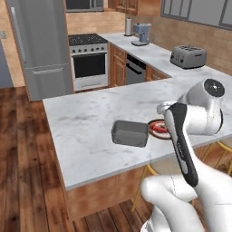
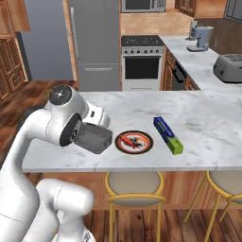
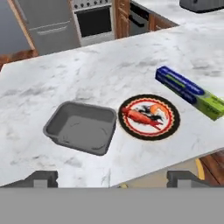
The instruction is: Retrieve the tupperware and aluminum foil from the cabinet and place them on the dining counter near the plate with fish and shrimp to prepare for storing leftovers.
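Broadly, the marble table (image 3: 87, 74) spans all 3 views, veined white and grey, with a wooden base and yellow-legged stools (image 2: 134, 185) under its near edge. Behind it stand a grey fridge (image 1: 38, 45), an oven range (image 1: 88, 59) and, on the back worktop, a silver toaster (image 1: 188, 56).

The tupperware (image 3: 81, 127) sits open side up on the table, empty, just beside the plate with fish and shrimp (image 3: 148, 117), close to touching its rim. The aluminum foil (image 3: 189, 92) lies flat on the far side of the plate, near but apart, angled diagonally, one end green.

The claw (image 3: 111, 177) hangs above the table's near edge, its 2 fingertips (image 3: 41, 177) spread wide, released, grasping nothing.
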You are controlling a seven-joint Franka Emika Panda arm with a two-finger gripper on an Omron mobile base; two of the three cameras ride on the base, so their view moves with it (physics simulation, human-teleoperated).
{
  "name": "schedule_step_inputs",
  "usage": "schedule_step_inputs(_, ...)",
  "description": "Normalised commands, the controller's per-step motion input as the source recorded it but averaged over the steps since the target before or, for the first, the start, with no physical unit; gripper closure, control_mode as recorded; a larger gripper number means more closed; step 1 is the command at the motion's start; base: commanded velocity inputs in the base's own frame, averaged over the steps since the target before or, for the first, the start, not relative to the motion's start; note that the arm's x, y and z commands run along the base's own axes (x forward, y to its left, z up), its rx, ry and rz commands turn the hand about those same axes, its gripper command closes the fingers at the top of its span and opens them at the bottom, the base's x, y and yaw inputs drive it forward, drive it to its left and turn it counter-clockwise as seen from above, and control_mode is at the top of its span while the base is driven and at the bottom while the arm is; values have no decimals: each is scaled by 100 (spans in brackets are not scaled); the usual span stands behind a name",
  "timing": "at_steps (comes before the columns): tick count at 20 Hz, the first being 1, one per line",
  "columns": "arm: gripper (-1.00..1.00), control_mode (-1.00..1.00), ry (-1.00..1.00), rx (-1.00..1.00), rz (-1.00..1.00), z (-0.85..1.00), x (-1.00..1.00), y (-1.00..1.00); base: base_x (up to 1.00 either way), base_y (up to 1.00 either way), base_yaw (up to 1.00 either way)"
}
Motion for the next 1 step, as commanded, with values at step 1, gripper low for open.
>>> schedule_step_inputs(1, -100, -100, -14, 2, 6, 0, -51, -47, 0, 0, 0)
